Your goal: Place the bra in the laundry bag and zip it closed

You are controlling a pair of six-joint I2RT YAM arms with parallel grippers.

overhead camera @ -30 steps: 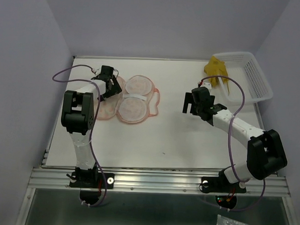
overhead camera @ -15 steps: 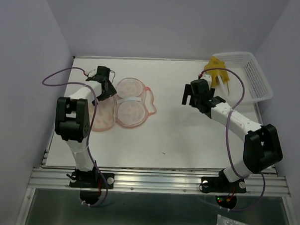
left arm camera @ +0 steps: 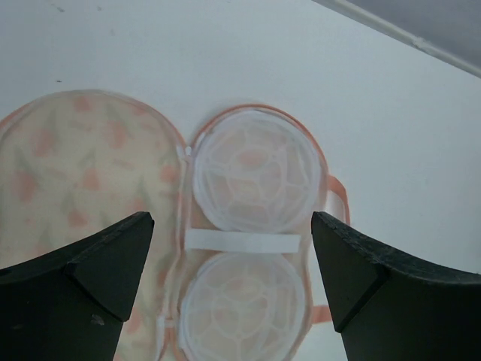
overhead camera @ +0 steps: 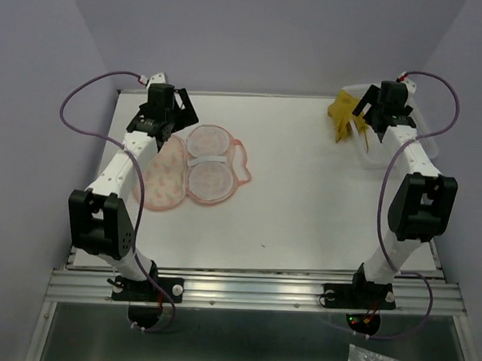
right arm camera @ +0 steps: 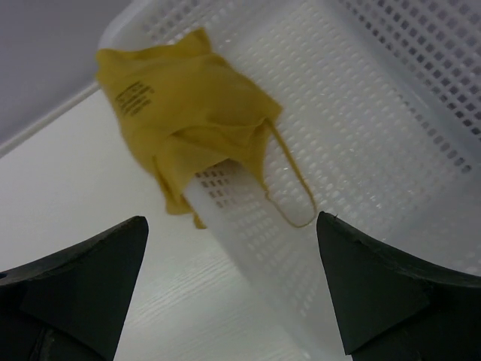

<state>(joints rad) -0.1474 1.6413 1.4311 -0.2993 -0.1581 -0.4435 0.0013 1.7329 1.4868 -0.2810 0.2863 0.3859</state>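
1. My right gripper hung open before the bra, which lay draped on the basket rim, well apart from the bag.
2. The best grab was bunched cup fabric, not a strap.
3. My left gripper gaped above the bag — already unzipped.

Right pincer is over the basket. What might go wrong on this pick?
1. The bra is draped over the basket wall, so the open right pincer may pinch the wall too and drag the basket along.
2. Its thin strap loop lies against the lattice and might snag in the holes when lifted.
3. The open laundry bag lies far across the table; a loose grip could drop the bra midway.
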